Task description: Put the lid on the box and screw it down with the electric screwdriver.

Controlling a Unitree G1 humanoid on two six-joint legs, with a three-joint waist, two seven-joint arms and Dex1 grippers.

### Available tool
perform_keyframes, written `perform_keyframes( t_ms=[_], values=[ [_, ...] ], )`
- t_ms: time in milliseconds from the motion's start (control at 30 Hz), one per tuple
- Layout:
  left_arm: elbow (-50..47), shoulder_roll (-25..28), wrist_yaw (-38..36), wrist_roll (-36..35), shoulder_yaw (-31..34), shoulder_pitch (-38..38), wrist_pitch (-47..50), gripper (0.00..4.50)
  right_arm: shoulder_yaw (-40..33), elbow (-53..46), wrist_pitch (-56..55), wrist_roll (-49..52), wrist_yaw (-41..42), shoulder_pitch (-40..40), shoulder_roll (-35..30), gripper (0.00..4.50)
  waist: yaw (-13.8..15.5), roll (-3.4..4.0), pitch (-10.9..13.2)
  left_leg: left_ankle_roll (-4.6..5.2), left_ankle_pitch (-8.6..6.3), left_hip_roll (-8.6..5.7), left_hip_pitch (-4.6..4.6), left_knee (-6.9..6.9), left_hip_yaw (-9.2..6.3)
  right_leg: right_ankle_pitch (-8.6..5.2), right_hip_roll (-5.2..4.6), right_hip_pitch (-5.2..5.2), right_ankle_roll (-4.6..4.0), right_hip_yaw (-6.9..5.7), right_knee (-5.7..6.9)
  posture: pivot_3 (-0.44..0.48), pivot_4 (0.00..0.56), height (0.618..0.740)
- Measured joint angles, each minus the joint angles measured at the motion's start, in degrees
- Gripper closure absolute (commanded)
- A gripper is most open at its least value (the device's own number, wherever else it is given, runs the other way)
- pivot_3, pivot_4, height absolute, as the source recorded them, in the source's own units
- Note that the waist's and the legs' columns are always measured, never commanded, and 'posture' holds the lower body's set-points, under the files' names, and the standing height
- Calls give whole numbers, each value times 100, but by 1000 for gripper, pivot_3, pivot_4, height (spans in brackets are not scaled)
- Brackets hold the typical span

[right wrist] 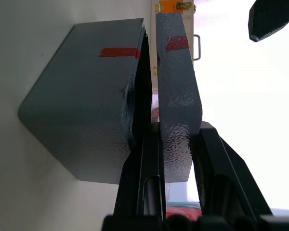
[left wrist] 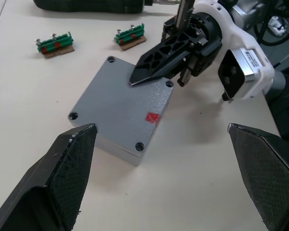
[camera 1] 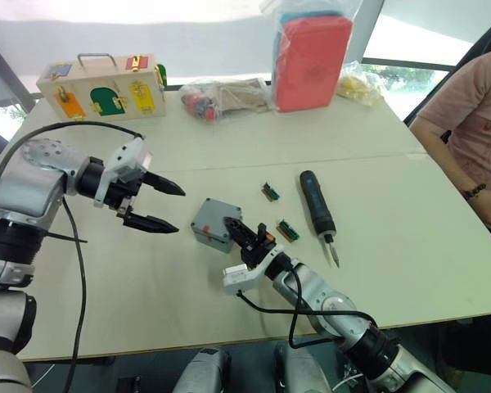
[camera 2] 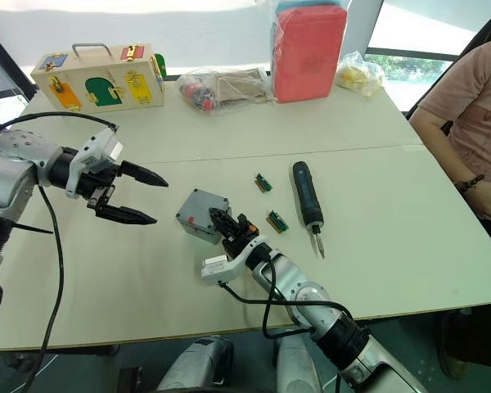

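The lid [left wrist: 123, 108] covers the box [right wrist: 82, 101], hiding its inside. The right hand [camera 1: 244, 237] hides part of the box's right edge. The person [camera 1: 466, 123] is cut off by the picture's edge.

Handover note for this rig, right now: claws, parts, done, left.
Right claw: shut on the lid, holding it over the box, a gap open along one edge.
Left claw: open, empty, hovering left of the box.
Electric screwdriver: untouched on the table, right of the box.
Done: lid brought onto the box.
Left: seat it flush, release, pick up the screwdriver, drive the corner screws.
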Motion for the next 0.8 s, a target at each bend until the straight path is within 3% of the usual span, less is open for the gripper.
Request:
perform_keyframes(
  t_ms=[800],
  values=[
    [419,-36,-1,224,-2,-251,-365,58,117,-115,-16,-273,311,-21,-123,4220,-1,-2,-20,-2,1,0,11,1,0,0,1,6,0,0,1,0,150,740]
  ],
)
